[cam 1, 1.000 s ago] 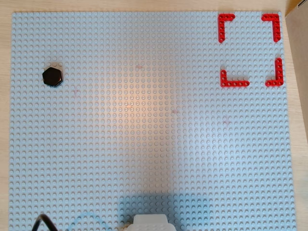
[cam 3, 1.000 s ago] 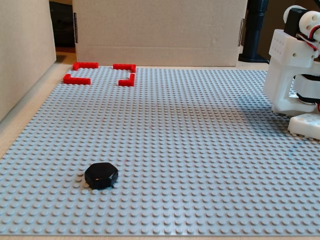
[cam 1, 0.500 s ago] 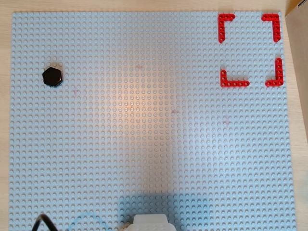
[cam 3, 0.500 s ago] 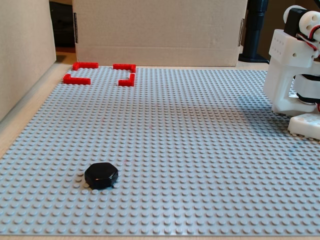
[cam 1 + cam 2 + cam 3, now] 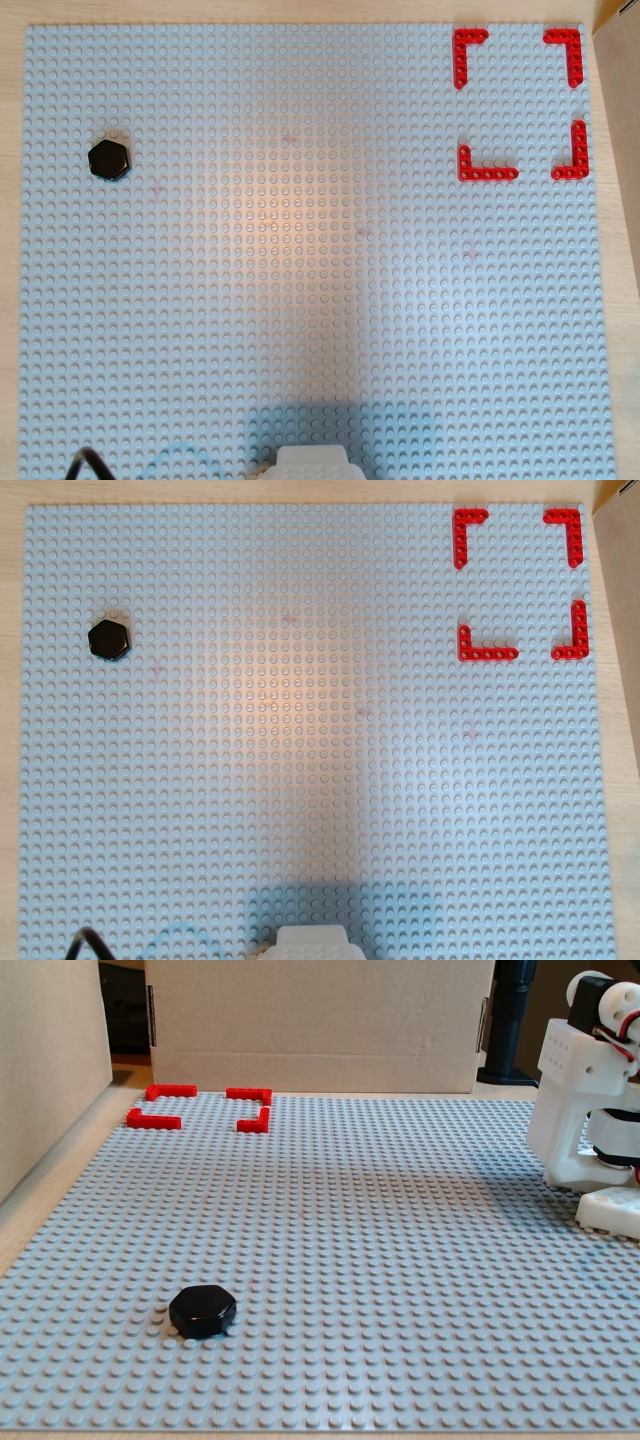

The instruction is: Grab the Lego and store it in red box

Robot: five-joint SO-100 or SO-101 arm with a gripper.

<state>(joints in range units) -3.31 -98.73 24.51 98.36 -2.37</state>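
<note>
The Lego, a small glossy black hexagonal piece, lies flat on the left side of the baseplate in both overhead views (image 5: 108,159) (image 5: 108,639). In the fixed view it is near the front (image 5: 202,1310). The red box, four red L-shaped corner pieces with gaps, sits at the top right corner in both overhead views (image 5: 468,40) (image 5: 468,520). In the fixed view it is at the far left (image 5: 155,1121). It is empty. Only the arm's white base shows (image 5: 311,464) (image 5: 575,1110) in the overhead views; in the fixed view the arm stands at the right edge. The gripper is out of the overhead views.
The grey studded baseplate (image 5: 320,260) covers the table. Cardboard walls stand along the far edge (image 5: 320,1020) and the left side (image 5: 50,1060) in the fixed view. A black cable (image 5: 85,462) enters at the bottom left of the overhead view.
</note>
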